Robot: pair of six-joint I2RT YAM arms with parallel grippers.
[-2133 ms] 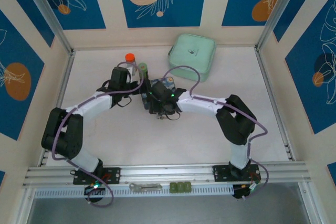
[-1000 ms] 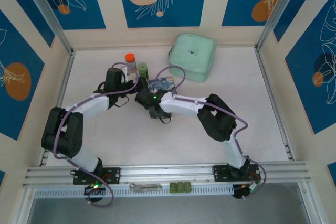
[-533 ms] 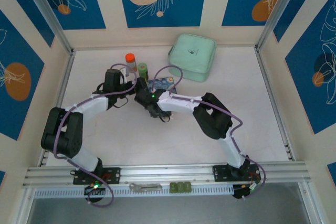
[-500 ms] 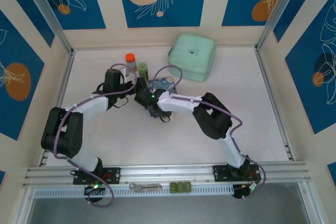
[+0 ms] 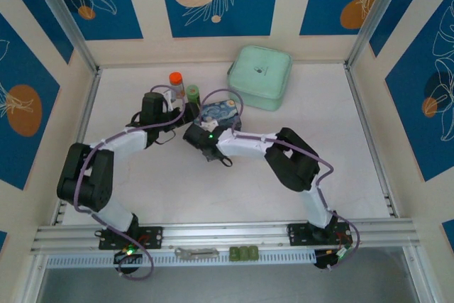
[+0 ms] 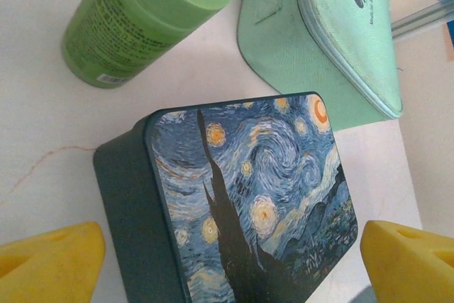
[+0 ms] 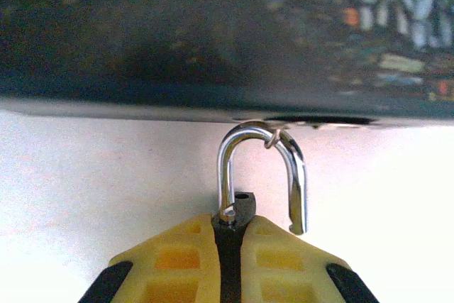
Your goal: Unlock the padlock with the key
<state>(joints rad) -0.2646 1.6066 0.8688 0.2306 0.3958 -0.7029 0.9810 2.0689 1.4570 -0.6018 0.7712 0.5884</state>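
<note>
The padlock (image 7: 241, 208) is a tiny dark body with a silvery U-shaped shackle (image 7: 261, 175). My right gripper (image 7: 228, 246) is shut on its body. One shackle leg hangs free of the body, and the bend hooks a small ring under the edge of the starry-night tin (image 7: 213, 26). In the top view the right gripper (image 5: 201, 135) sits at the tin's (image 5: 218, 113) near-left side. My left gripper (image 6: 227, 267) is open, with one yellow finger (image 6: 50, 264) left of the tin (image 6: 248, 189) and the other at its right. The key is out of view.
A green bottle (image 5: 192, 92) and an orange-capped bottle (image 5: 176, 80) stand behind the left gripper (image 5: 186, 110). A mint pouch (image 5: 259, 77) lies just behind the tin. A flat grey tool (image 5: 196, 252) and small green pieces (image 5: 242, 252) rest on the front rail.
My right gripper has closed onto the padlock's body, and its arm has drawn back a little, so more of the tin's lid shows. The left arm has barely moved.
</note>
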